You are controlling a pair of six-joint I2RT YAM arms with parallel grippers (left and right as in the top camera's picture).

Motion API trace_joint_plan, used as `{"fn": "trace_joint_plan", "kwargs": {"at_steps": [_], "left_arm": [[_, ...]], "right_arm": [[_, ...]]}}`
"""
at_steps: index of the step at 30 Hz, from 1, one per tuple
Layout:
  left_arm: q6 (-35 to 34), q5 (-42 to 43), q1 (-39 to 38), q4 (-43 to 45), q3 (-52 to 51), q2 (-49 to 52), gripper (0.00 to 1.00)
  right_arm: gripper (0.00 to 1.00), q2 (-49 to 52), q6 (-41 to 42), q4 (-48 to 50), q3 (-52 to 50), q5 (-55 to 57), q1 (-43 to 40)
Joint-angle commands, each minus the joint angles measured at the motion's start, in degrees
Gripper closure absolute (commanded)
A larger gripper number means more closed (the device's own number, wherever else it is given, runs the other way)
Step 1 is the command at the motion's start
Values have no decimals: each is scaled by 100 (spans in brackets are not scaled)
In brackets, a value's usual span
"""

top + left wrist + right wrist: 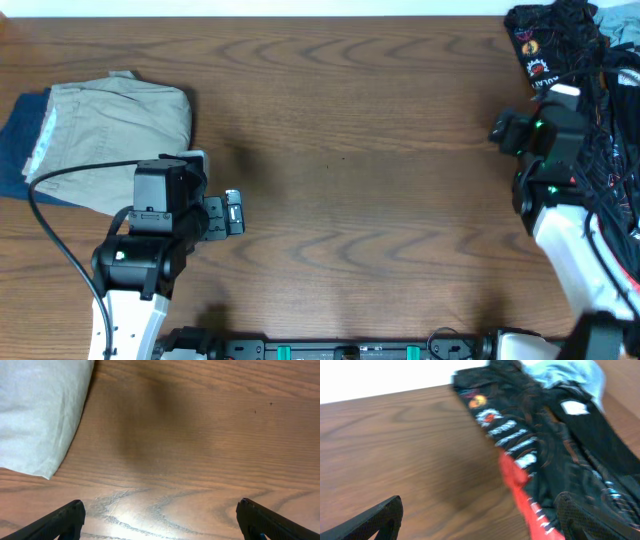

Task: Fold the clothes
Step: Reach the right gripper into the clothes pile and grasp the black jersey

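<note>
Crumpled at the far right corner of the bench (pixel 380 150): jersey (pixel 548 45), heaped over something pale blue (pixel 570 370). Judged soft, light and limp, slick enough to slide on wood. Best pinched at a free edge or corner, say near the white lettering, not mid-heap. Right pincer (pixel 480 517) wide and empty, close at the heap's near-left edge, one finger above the cloth; contact impossible to tell. Left pincer (pixel 160 520) wide too, empty, over bare wood well apart from the jersey, near folded khaki (pixel 110 120).
</note>
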Motion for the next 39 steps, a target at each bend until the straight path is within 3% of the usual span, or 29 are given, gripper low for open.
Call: {"fn": "trace_joint_plan", "kwargs": {"at_steps": [1,6,12,27,30,32,33,35,39], "left_arm": [[-9,61,26,7,98,66,2],[-9,61,26,87,90,142,2],[-9,61,26,153,90,142,2],[-9,61,26,153,90,142,2],[-9,61,26,153,90,142,2],[-9,61,26,153,90,142,2],[-9,61,26,153,90,142,2],[-9,61,26,153,90,142,2],[-9,61,26,153,90,142,2]], "right_arm": [[3,496,33,319,66,83,-378],[7,1215,-125,485,234,61,-894],[19,1650,-125,686,299,251,-1353],[36,2315,-125,861,299,256,-1631],[57,2315,-127,868,299,297,-1720],[87,2315,-122,868,299,293,-1808],[94,2315,-122,872,299,293,-1838],[99,2312,-125,885,302,295,-1891],[99,2249,-122,876,306,249,-1923]]}}
